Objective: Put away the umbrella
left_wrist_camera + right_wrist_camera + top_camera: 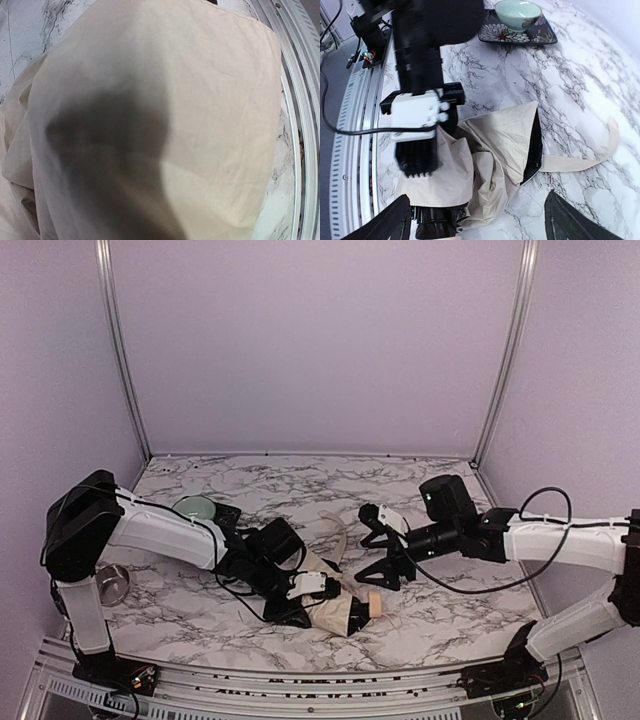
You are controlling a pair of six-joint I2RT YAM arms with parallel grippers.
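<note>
- Right wrist view: right pincer (480,222) wide open, empty, above umbrella (495,145).
- Left pincer (418,172) pressing down on it; grip cannot tell.
- Folding step, probably; next, pinch loose folds below right pincer.

Soft even light, violet cast in top view. My left wrist view: broad dark shadow on umbrella (215,90) cloth, too close, soft. My right wrist view crisp, edges bowed.
</note>
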